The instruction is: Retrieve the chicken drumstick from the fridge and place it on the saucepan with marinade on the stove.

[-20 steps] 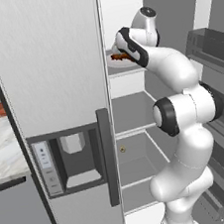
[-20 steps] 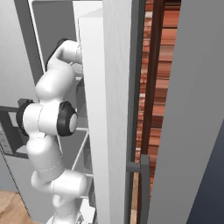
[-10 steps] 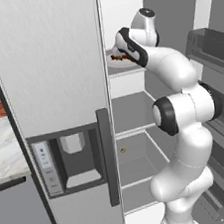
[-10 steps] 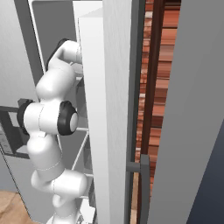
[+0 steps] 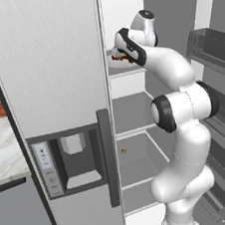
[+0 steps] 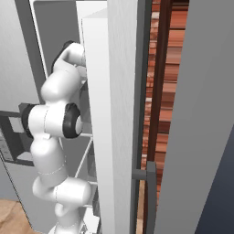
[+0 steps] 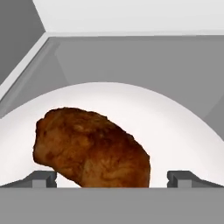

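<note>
Reaching into fridge (image 5: 53,67); gripper (image 7: 112,178) gaping wide, holding nothing. Chicken drumstick (image 7: 92,151) lying on white plate (image 7: 183,127), upper shelf. Looking light, greasy, prob. slippery; pinching across thick middle.

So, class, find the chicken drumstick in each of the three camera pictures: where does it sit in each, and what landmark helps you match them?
Left base view: the chicken drumstick is a small reddish patch on an upper fridge shelf, upper centre, beside the arm's wrist.
Right base view: the open fridge door and the arm cover that shelf.
Hand view: it lies lower left of centre on a white plate, between the open gripper tips.
Shared landmark: the white plate.
</note>
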